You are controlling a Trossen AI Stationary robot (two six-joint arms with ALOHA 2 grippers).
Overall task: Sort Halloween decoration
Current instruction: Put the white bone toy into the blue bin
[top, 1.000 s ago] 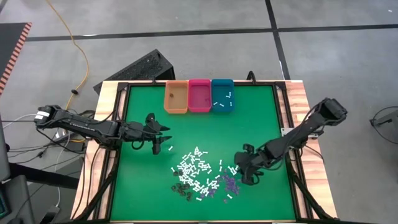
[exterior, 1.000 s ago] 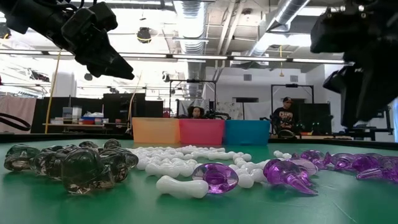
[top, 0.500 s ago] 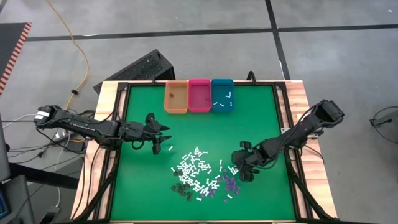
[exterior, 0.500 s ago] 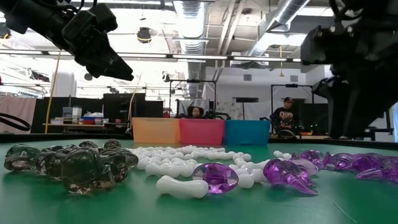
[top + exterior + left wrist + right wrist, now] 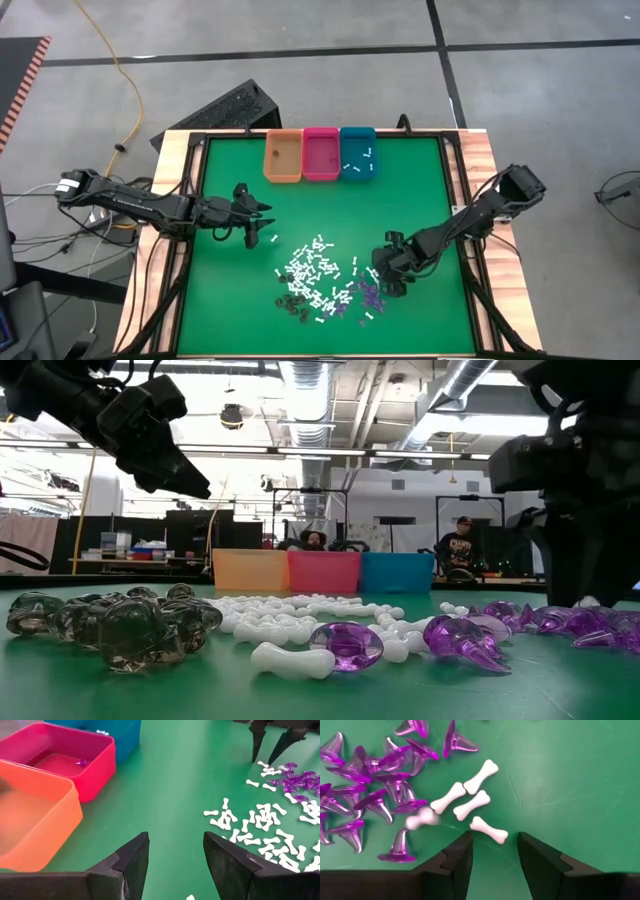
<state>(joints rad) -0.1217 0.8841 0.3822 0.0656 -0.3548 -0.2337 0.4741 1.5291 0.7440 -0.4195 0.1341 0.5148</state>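
Barely started: a few white bones in my teal bin (image 5: pixel 357 166), one purple piece in the pink bin (image 5: pixel 65 762). The Halloween decoration (image 5: pixel 322 284) crowds lower centre. Right gripper (image 5: pixel 393 282) open over a bone; left gripper (image 5: pixel 252 232) open, waiting centre-left.

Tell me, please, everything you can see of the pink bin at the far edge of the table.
The pink bin is a rectangular open-topped tray of glossy, slightly translucent plastic with rounded corners and low walls. It stands upright on the green mat at the table's far edge, middle of a row, its sides against the orange bin and the teal bin. The left wrist view shows one small purple piece on its floor; otherwise it looks empty. No end effector is near it.
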